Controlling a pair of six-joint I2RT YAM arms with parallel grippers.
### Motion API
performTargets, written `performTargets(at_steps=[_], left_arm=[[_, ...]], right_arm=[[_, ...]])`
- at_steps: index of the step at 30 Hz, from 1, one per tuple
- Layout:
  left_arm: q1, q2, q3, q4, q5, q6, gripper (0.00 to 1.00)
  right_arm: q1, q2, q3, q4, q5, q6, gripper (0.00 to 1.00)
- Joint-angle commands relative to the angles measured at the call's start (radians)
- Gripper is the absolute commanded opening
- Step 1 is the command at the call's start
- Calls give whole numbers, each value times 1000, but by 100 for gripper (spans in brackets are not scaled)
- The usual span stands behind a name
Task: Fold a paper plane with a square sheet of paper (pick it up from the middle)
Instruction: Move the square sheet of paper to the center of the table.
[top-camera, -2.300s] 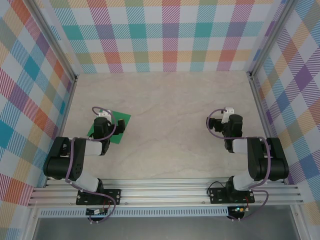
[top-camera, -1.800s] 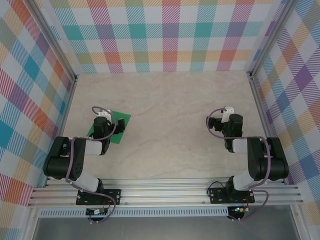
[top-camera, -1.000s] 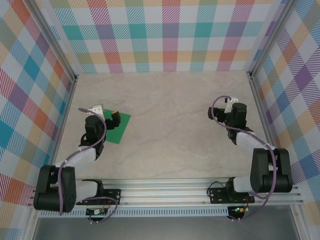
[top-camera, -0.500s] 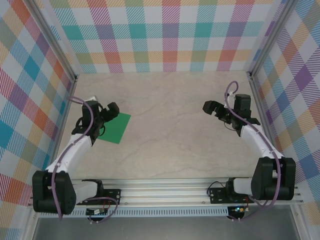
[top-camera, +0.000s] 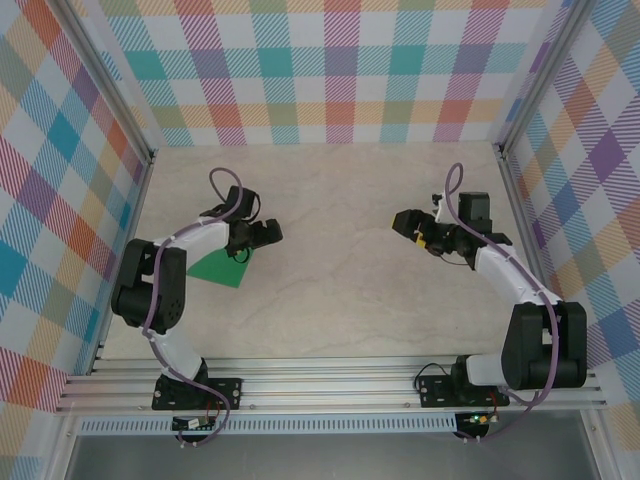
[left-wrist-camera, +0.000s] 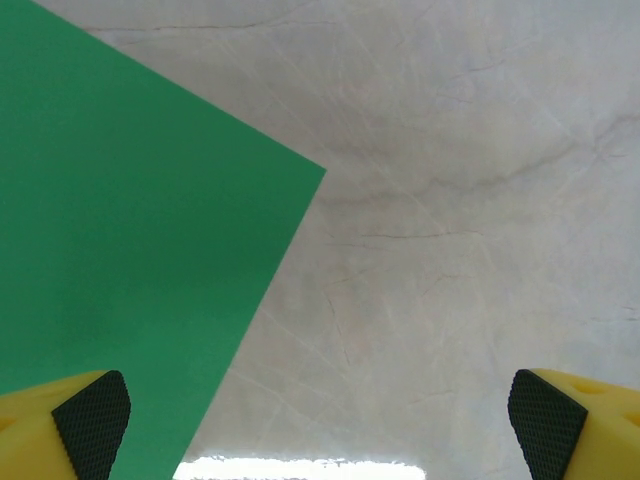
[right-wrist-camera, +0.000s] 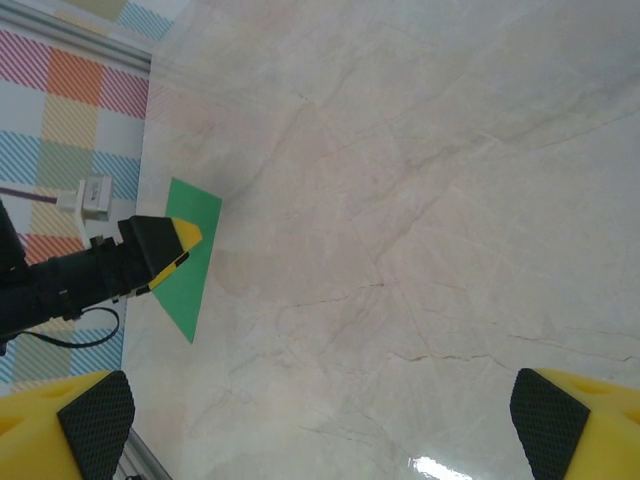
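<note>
Flat at the counter's (top-camera: 340, 300) left, the thin, likely limp square sheet of paper (top-camera: 218, 268) is being overhung by the wide-spread left hand (top-camera: 262, 236), the right hand (top-camera: 408, 224) equally wide; a mid-sheet pinch is advised.

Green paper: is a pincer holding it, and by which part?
Nothing is held. The left pincer and right pincer are open; the green paper lies on the table.

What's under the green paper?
The paper lies flat on the marble table. No bump shows in it, but what is beneath it is covered and cannot be seen. From above, the left arm hides part of the sheet.
</note>
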Motion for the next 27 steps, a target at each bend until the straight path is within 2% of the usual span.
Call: performTargets(at_steps=[1,12,20,27], left_arm=[[-3,46,61,-71,-58,5,100],[-3,122,90,-74,-53,-7,100],[-6,68,68,-89,-134,-12,100],[-29,55,16,-71,-8,-69,99]], right_arm=[[13,16,-7,-22,-44,-19,100],[37,32,-10,-58,-57,-50,100],[41,49,-6,-65,-56,-55,100],[43,66,-11,-74,-46,-52,100]])
